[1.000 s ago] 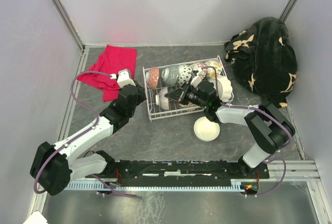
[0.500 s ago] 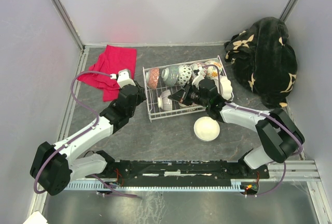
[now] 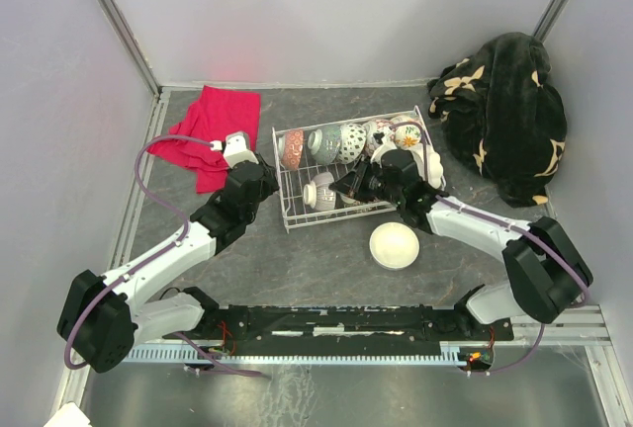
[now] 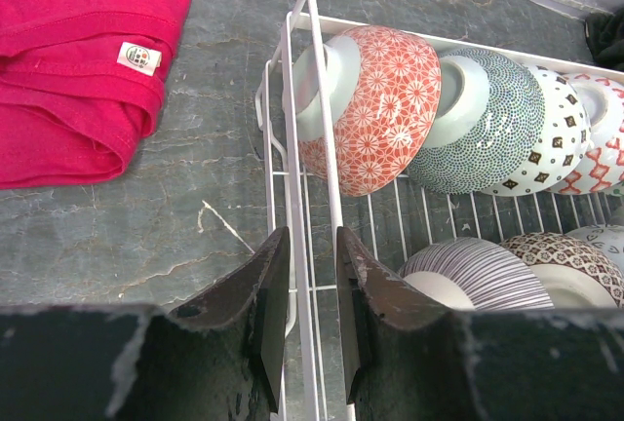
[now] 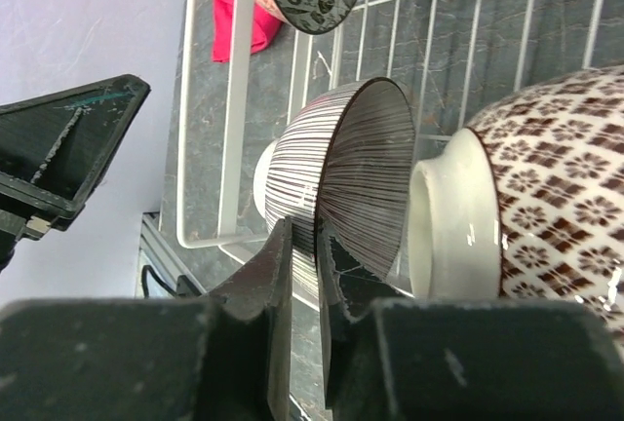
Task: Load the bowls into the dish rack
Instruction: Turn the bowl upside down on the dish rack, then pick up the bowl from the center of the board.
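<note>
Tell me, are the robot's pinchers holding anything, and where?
Left end effector clamps the dish rack by its side rim wire. Right end effector straddles the striped bowl's rim, loosening.

Tool (image 5: 304,246) fingers straddle striped bowl (image 5: 341,182) rim, rack (image 5: 234,99)

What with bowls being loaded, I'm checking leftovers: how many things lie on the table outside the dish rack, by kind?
White bowl: 1
Red cloth: 1
Black floral blanket: 1
Total: 3
</note>
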`<state>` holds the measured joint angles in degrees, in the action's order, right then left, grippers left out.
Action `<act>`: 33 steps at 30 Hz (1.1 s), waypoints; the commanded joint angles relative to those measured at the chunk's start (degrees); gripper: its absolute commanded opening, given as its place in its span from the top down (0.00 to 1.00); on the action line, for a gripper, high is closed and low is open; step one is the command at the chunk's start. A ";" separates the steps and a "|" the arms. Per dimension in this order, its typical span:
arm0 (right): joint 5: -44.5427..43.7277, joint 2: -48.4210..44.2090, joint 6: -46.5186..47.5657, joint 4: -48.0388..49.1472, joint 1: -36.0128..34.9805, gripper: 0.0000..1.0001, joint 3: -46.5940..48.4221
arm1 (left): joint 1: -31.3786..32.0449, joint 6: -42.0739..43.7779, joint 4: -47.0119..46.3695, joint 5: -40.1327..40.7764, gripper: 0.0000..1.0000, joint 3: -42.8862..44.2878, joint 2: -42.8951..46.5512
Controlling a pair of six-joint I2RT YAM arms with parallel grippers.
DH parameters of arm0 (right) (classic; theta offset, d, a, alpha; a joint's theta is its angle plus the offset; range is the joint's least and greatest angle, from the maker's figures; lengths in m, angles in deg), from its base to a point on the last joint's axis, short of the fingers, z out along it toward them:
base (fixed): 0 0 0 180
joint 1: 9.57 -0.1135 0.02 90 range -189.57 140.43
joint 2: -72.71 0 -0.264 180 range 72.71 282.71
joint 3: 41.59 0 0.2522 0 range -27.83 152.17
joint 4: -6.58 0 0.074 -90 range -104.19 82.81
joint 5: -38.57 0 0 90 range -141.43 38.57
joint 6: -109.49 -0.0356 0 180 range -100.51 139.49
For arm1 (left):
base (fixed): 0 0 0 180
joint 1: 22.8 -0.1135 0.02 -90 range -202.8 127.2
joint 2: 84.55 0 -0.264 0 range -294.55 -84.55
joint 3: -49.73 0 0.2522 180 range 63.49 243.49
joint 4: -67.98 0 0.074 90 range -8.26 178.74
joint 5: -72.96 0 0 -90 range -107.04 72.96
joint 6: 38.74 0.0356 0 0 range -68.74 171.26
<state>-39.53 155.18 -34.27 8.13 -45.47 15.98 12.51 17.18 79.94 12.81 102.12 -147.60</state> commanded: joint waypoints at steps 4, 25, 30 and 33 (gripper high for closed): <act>-7.24 -4.04 6.74 -14.77 0.26 0.73 0.12 | -0.24 1.56 -1.71 0.47 0.67 0.48 0.37; -26.88 -30.42 14.51 -43.09 -16.92 0.51 -2.40 | -0.24 1.68 -1.80 0.78 0.67 0.52 0.29; -35.46 -29.76 10.75 -45.57 -26.12 0.55 -6.82 | -0.24 1.65 -1.73 0.61 0.67 0.48 0.38; -43.65 -26.00 8.44 -49.00 -32.31 0.56 -5.56 | -0.23 1.65 -1.71 0.66 0.67 0.39 0.60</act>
<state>-70.65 126.20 -22.71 -36.22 -72.33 9.34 12.51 17.18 79.92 12.81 102.12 -147.66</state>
